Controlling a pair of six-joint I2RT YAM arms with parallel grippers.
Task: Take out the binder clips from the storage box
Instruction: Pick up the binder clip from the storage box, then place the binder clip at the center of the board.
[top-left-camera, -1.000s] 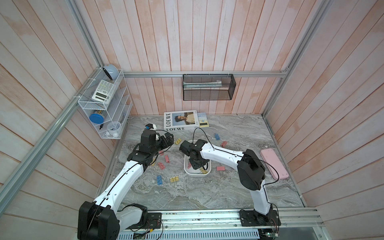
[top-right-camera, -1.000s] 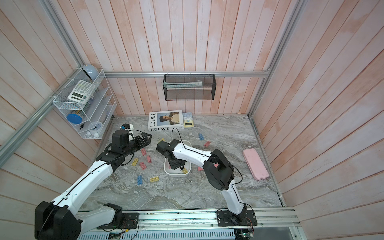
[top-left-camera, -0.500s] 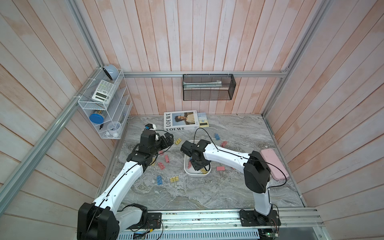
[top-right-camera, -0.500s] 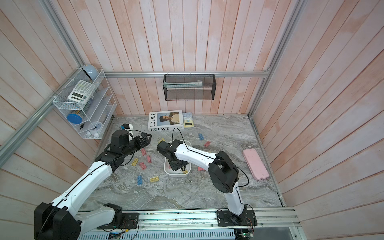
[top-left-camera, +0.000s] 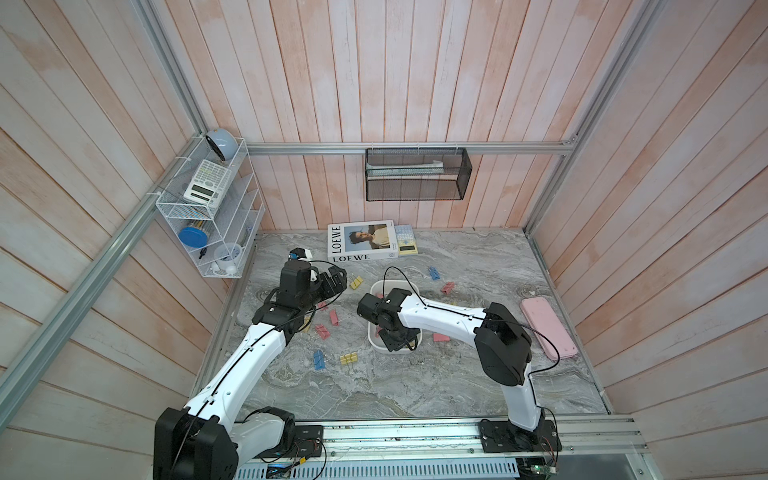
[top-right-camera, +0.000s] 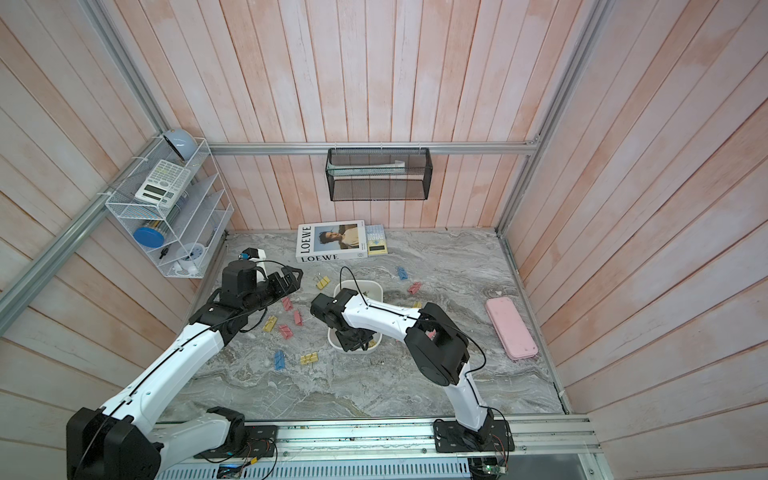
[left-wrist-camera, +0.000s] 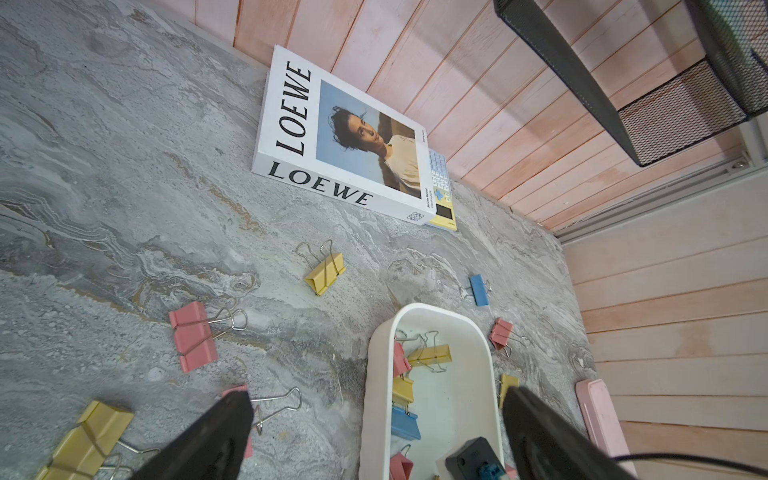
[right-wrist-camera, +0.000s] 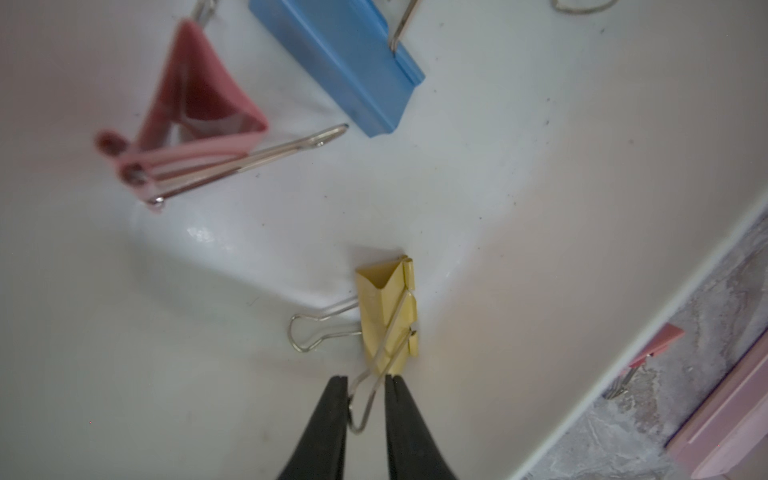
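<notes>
Binder clips remain in the storage box, but the right gripper now pinches again the wire handle of a yellow clip by its wall, so lifting seems next; the left gripper stays spread nearby.

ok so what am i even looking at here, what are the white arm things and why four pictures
Those are two robot arms on a rail at the edge of the table. Two pictures look down on the whole scene; the other two come from cameras on the arms' wrists. The job is emptying the storage box, a shallow white tray. Many binder clips lie loose on the table, along with a book and a pink case. The left gripper hangs open and empty. The right gripper is down in the tray, pinching the wire handle of a yellow clip; a blue clip and a pink clip lie nearby in it.
</notes>
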